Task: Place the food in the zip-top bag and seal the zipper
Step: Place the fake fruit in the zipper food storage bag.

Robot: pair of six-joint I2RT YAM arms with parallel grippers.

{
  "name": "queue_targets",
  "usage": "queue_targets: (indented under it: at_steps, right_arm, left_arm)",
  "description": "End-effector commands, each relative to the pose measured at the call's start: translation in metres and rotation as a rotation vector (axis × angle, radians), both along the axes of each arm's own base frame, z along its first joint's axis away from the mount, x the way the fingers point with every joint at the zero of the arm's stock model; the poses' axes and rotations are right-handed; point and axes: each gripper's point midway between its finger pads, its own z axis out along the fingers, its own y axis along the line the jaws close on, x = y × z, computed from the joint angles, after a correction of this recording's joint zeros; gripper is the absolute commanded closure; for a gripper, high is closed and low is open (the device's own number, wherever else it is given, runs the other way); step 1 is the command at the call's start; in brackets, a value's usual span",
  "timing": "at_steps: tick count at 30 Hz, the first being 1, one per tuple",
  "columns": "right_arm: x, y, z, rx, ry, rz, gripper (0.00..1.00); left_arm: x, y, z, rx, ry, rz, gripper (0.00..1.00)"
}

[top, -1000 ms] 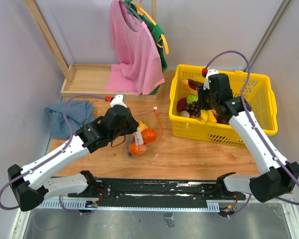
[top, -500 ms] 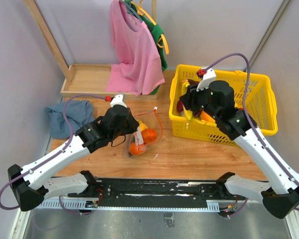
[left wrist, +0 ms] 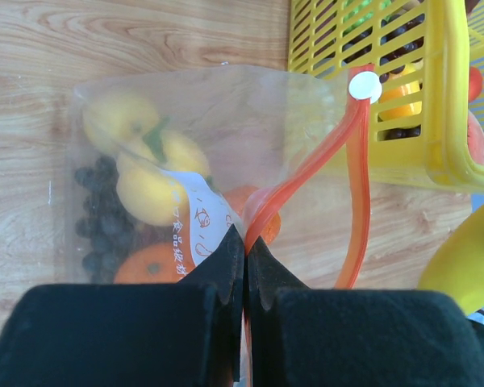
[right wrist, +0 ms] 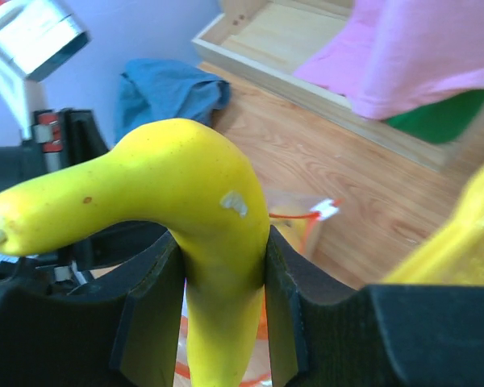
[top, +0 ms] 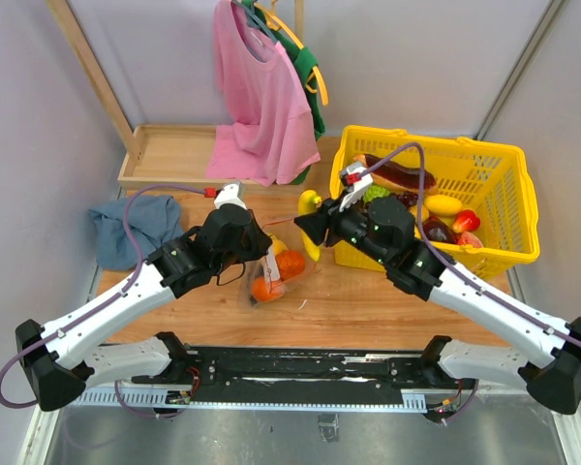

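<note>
The clear zip-top bag (left wrist: 185,145) lies on the wooden table with lemons, two oranges and dark berries inside; it also shows in the top view (top: 271,271). Its red zipper (left wrist: 351,173) loops open, with the white slider tip (left wrist: 360,85) at the far end. My left gripper (left wrist: 244,242) is shut on the bag's red zipper edge; in the top view it is at the bag's left (top: 257,254). My right gripper (right wrist: 223,242) is shut on a yellow banana (right wrist: 202,210) and holds it in the air above the bag, left of the basket (top: 313,225).
A yellow mesh basket (top: 504,155) with several fruits stands at the right. A blue cloth (top: 126,223) lies at the left. A wooden tray (top: 169,155) and hanging pink and green shirts (top: 261,97) are at the back.
My right gripper has lifted the banana out of the basket and carried it left to above the bag. The left gripper and the bag have stayed put.
</note>
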Motion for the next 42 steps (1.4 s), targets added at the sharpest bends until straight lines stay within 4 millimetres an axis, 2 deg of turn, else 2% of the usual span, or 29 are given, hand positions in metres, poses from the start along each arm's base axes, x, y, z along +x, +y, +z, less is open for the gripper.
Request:
queue_targets:
  at_steps: [1, 3, 8, 15, 18, 24, 28, 33, 38, 42]
  right_arm:
    - [-0.011, 0.032, 0.031, 0.142, -0.154, 0.059, 0.99]
    - [-0.013, 0.041, 0.029, 0.159, -0.192, 0.071, 0.99]
    - [-0.013, 0.059, -0.003, 0.102, -0.213, 0.138, 0.99]
    - [-0.011, 0.053, -0.050, -0.030, -0.263, 0.143, 0.99]
    - [-0.006, 0.048, -0.063, -0.068, -0.300, 0.114, 0.99]
    - [0.001, 0.058, -0.052, -0.183, -0.480, 0.172, 0.96]
    - [-0.004, 0.070, -0.047, -0.225, -0.607, 0.256, 0.92]
    - [-0.007, 0.073, -0.046, -0.242, -0.795, 0.281, 0.92]
    - [-0.008, 0.084, -0.067, -0.306, -0.846, 0.360, 0.91]
    - [-0.002, 0.076, -0.090, -0.369, -0.825, 0.353, 0.81]
  left_arm:
    - [0.003, -0.003, 0.013, -0.056, -0.029, 0.003, 1.00]
    - [0.003, -0.004, 0.015, -0.066, -0.031, 0.000, 1.00]
    - [0.001, -0.004, 0.019, -0.082, -0.033, -0.006, 1.00]
    - [0.000, -0.002, 0.021, -0.089, -0.037, 0.002, 1.00]
    - [-0.002, -0.005, 0.020, -0.096, -0.032, -0.011, 1.00]
    - [-0.004, -0.006, 0.021, -0.100, -0.030, -0.025, 1.00]
    - [-0.004, -0.006, 0.021, -0.099, -0.029, -0.029, 1.00]
    - [-0.005, -0.007, 0.019, -0.093, -0.024, -0.035, 1.00]
    - [-0.006, -0.005, 0.022, -0.097, -0.029, -0.034, 1.00]
    - [-0.008, 0.002, 0.023, -0.093, -0.035, -0.013, 1.00]
